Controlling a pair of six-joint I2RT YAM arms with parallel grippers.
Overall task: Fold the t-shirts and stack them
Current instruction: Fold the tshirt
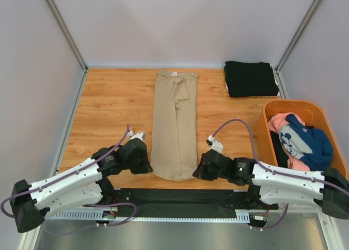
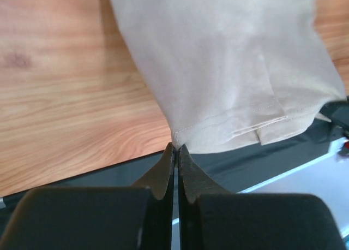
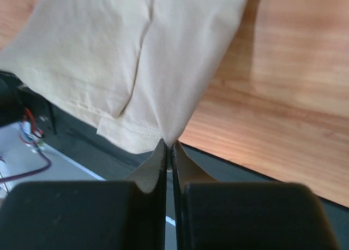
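Pinching the near left hem corner of a large plain tan cloth t-shirt (image 2: 229,70) with the left gripper (image 2: 175,147), jaws pressed together with only a thin edge of fabric between the tips. Doing the same at the near right hem corner with the right gripper (image 3: 169,145), jaws likewise clamped tight on the cloth. Far part lying on a light wooden tabletop (image 1: 114,108), near end lifted off it, folded lengthwise into a narrow strip, long axis running straight away from the arm bases, collar and neck label at the far end, hem at the near end beside a black strip (image 1: 163,198) along the table's near edge. Showing in both wrist views a doubled layer with a stitched edge tucked under beside each grip; impossible to tell how many layers sit between the tips. Hidden in the top view under the gripper bodies: the fingertips themselves. Farther out, at the far right corner of the table and well apart from the tan cloth: a plain black t-shirt (image 1: 251,79), folded into a neat rectangle. Off the table's right side: an orange plastic tub (image 1: 271,111) holding a pink t-shirt (image 1: 279,120) and a blue cartoon-print t-shirt (image 1: 308,143), crumpled and heaped together, with something dark beneath, too buried to name.
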